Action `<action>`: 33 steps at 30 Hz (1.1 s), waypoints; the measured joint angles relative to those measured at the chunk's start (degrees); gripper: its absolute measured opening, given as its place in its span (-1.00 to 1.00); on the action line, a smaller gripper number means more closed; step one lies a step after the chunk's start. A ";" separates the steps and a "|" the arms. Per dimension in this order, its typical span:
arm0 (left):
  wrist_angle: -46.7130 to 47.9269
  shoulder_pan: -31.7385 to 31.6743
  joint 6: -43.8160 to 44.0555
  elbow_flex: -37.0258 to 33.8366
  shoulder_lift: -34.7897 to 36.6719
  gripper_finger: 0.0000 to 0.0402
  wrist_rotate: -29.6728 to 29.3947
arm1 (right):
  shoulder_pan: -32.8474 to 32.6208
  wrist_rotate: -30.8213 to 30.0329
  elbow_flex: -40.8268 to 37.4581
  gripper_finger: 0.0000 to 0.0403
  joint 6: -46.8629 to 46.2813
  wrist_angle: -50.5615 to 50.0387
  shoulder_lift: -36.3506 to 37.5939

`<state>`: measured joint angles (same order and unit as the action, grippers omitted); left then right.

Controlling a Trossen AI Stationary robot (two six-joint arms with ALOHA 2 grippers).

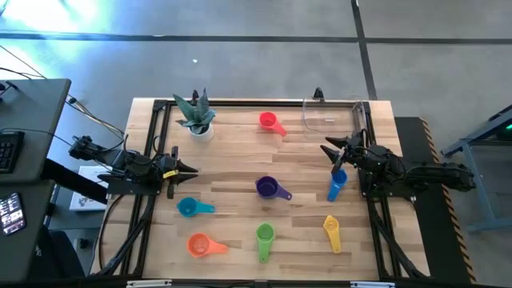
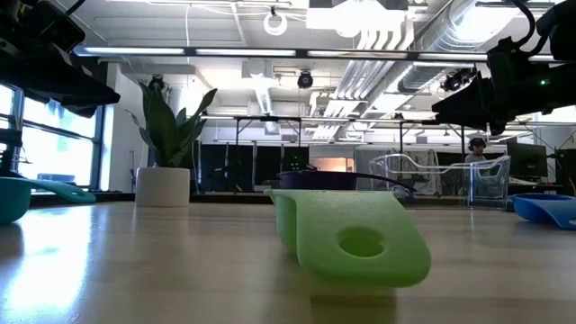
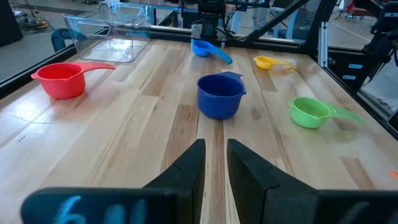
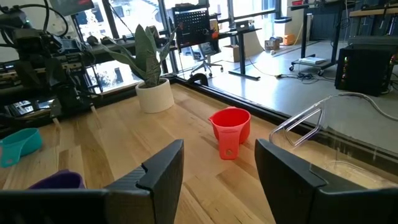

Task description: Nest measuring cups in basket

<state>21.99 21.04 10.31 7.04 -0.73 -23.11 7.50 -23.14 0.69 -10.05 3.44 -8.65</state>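
Seven measuring cups stand on their bases, spread over the wooden table: red [image 1: 270,122], purple [image 1: 268,188], blue [image 1: 337,186], teal [image 1: 192,208], orange [image 1: 202,245], green [image 1: 265,236] and yellow [image 1: 333,230]. The clear basket [image 1: 332,116] rests on its bottom at the far right, with nothing in it. My left gripper [image 1: 192,170] hovers at the left edge, open by a narrow gap [image 3: 216,146], pointing at the purple cup [image 3: 219,96]. My right gripper [image 1: 326,149] is half open between the basket and the blue cup, facing the red cup [image 4: 230,132].
A potted plant in a white pot [image 1: 196,118] stands at the far left of the table. A black frame rail [image 1: 256,102] runs round the table's edge. Bare wood lies between the cups in the middle [image 1: 240,156].
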 joint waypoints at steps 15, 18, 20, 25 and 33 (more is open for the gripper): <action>-0.01 0.02 -0.69 0.01 0.00 -0.71 -0.10 | -0.02 -0.24 0.00 -0.06 0.01 0.01 -0.01; -1.23 0.01 0.04 0.01 0.00 -0.71 -0.17 | -0.01 -0.22 0.00 -0.06 0.01 0.02 -0.01; -3.14 0.00 1.75 0.01 0.00 -0.71 -0.18 | 0.00 -0.30 0.00 -0.06 0.01 0.02 0.00; -9.66 0.00 8.25 0.01 0.00 -0.71 0.05 | 0.00 -0.44 0.00 -0.06 0.01 0.00 0.00; -15.53 0.00 13.10 3.89 -1.52 -0.71 -0.77 | -0.02 -0.44 0.00 -0.06 0.01 0.02 -0.02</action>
<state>6.46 21.04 23.42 10.93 -2.26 -23.88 7.49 -23.57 0.69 -10.04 3.46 -8.67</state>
